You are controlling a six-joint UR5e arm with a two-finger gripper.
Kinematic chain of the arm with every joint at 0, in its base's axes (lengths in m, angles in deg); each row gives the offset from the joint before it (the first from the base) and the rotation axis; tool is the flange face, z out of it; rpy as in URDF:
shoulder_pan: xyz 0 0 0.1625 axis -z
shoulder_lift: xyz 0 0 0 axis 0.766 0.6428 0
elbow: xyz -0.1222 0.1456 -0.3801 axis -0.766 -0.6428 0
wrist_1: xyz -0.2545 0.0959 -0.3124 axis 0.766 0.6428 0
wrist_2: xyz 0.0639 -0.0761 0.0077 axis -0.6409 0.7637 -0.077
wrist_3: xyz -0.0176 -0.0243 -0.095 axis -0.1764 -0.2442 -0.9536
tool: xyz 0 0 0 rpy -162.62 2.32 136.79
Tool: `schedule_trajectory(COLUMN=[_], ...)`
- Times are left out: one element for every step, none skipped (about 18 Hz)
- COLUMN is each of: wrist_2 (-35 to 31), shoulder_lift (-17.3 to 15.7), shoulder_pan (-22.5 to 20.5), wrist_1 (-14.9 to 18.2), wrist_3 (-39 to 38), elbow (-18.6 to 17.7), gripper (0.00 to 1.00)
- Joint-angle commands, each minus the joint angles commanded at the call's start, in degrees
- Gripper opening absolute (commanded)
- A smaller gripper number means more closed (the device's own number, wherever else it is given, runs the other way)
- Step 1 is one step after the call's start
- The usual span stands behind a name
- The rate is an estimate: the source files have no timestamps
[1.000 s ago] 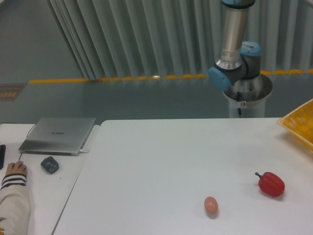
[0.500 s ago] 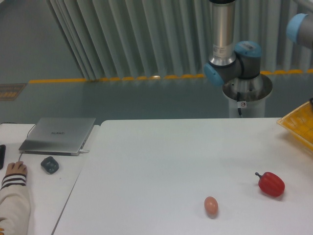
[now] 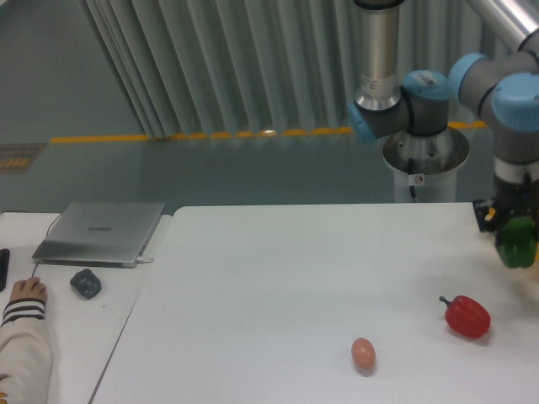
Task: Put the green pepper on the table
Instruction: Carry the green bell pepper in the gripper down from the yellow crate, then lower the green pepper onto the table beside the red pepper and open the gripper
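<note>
Near the lower edge of the white tabletop [image 3: 278, 278] lie a tan egg [image 3: 363, 353] and a red pepper [image 3: 466, 316]. Farther, at the right edge of the frame, the fingers [image 3: 514, 227] pinch the green pepper [image 3: 516, 249] above the tabletop. It looks glossy, light, firm, probably slippery. A laptop [image 3: 101, 231] stands far left.
</note>
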Motion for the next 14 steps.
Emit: schedule_trajectory(wrist_2=[-0.09, -0.18, -0.44, -0.53, -0.53, -0.62, -0.70, -0.88, -0.88, -0.88, -0.88, -0.88, -0.88, -0.88], shoulder_lift=[0.62, 1.23, 1.76, 2.20, 2.64, 2.82, 3.08, 3.17, 3.26, 3.26, 3.26, 3.17, 3.09, 2.91], shoulder_pan=[0.44, 0.79, 0.88, 0.97, 1.32, 1.84, 1.85, 1.94, 1.94, 1.94, 1.94, 1.94, 1.94, 1.94], wrist_1=[-0.53, -0.88, -0.97, -1.06, -1.41, -1.67, -1.76, -2.03, -2.03, -2.12, -2.12, -2.12, -2.20, -2.38], wrist_3=[-0.09, -0.09, -0.17, -0.18, -0.18, 0.00, 0.09, 0.17, 0.26, 0.35, 0.35, 0.44, 0.53, 0.96], elbow=[-0.09, -0.09, -0.09, 0.00, 0.00, -0.09, -0.09, -0.09, -0.09, -0.09, 0.00, 0.00, 0.09, 0.09], gripper=[0.43, 0.43, 0.43, 0.43, 0.43, 0.43, 0.44, 0.44, 0.45, 0.47, 0.54, 0.67, 1.00, 1.00])
